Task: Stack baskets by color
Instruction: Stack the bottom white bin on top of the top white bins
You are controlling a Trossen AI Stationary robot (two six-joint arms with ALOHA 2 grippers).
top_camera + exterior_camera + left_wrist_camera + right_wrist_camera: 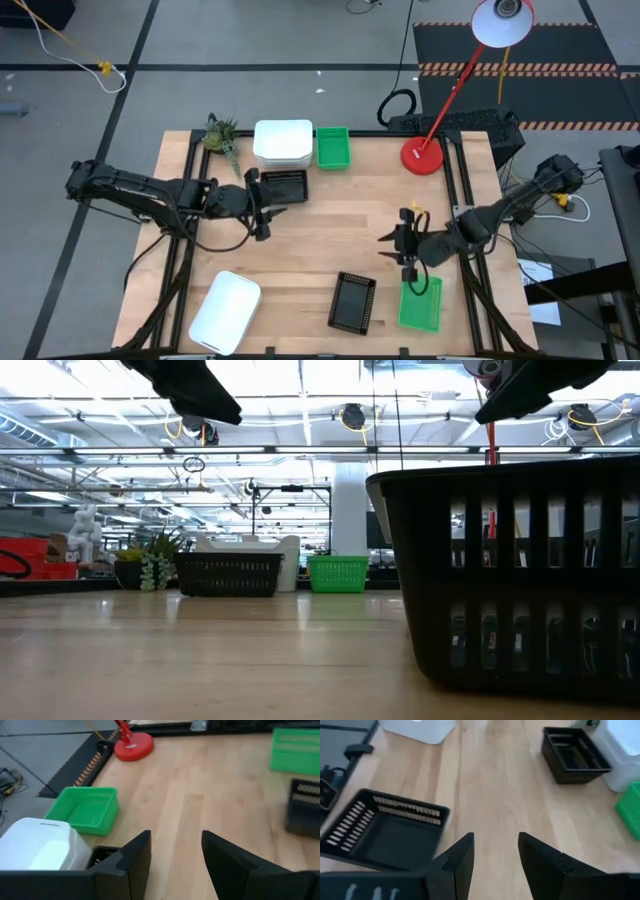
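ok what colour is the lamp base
Red lamp base, clearest in the high view.

A pale wooden table [330, 230] with light plank grain holds small baskets in three colours. Two are solid white: a stack [283, 141] at the back and one [226, 312] at the front. Two are bright green mesh [333, 147] [421, 305]. Two are black mesh with slotted sides [283, 186] [353, 301]. A red lamp base [423, 155] carries a red stem and white shade.

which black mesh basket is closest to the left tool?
The black mesh plastic basket at the far side beside the white stack, right by the left tool; the other lies near the front edge.
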